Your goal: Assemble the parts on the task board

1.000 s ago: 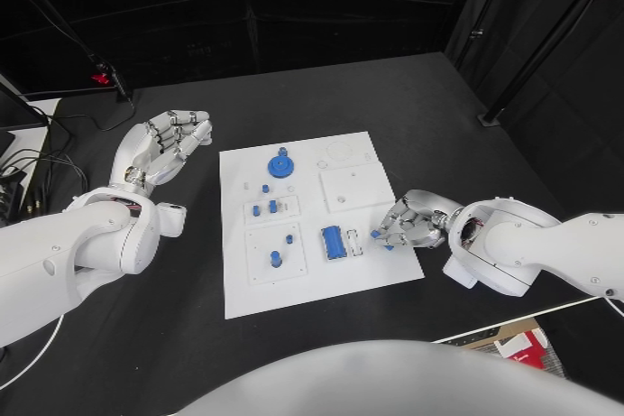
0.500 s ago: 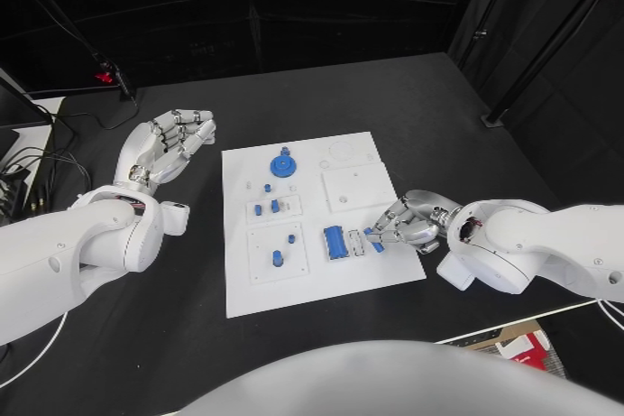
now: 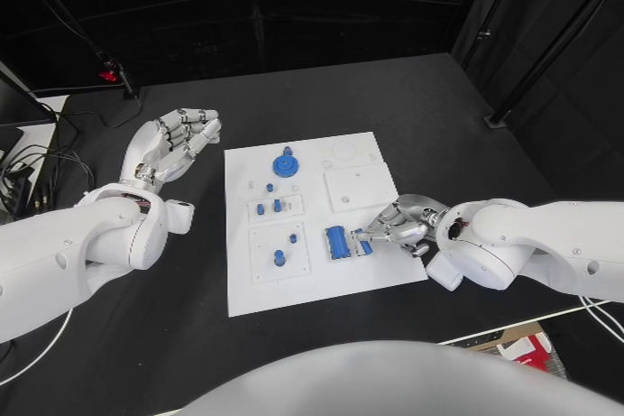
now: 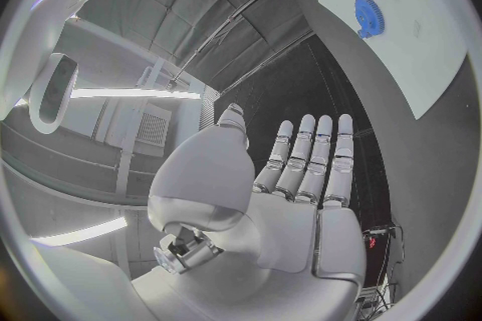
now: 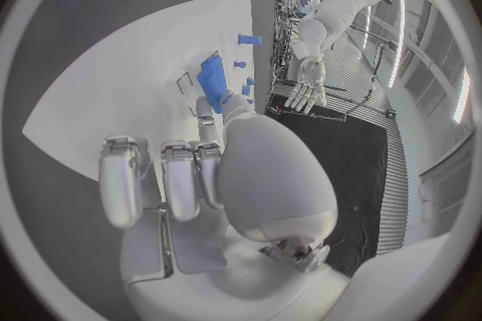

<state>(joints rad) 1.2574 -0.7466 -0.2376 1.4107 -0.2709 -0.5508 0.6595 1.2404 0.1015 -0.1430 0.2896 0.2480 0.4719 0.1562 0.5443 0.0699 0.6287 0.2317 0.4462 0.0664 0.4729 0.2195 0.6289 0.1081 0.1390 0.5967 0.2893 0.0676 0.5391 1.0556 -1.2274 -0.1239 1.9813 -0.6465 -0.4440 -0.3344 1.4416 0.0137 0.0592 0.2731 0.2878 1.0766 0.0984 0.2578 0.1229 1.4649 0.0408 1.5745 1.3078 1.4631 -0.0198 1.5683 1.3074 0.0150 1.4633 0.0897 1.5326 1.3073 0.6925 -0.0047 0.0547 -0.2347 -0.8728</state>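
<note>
Task board (image 3: 325,281): white plate, mid black bench (image 3: 390,100), long side running away from robot. Blue gear (image 3: 285,165) near far end of board, small blue peg (image 3: 284,151) just beyond it. Small blue parts (image 3: 270,206) in recessed tile mid-left; more small blue pieces (image 3: 282,253) in nearer-left tile. Larger blue block (image 3: 335,243) in slot w/ pale strips, near board's right-centre.

Right hand (image 3: 397,226) over board's right edge, fingers curled in, fingertips (image 3: 368,240) pinching a small blue part (image 3: 365,247) just beside blue block. Right wrist view: same hand (image 5: 216,176) low over board, blue block (image 5: 212,79) just ahead of fingertips; contact betw. pinched part & block – can't tell.

Left hand (image 3: 173,145) off board, on bench side to its left, near far-left corner, well apart from parts. Holds nothing: fingers straight, slightly spread, palm flat. Left wrist view confirms – hand (image 4: 292,193) w/ extended fingers, gear (image 4: 368,14) & board edge off to the side.
</note>
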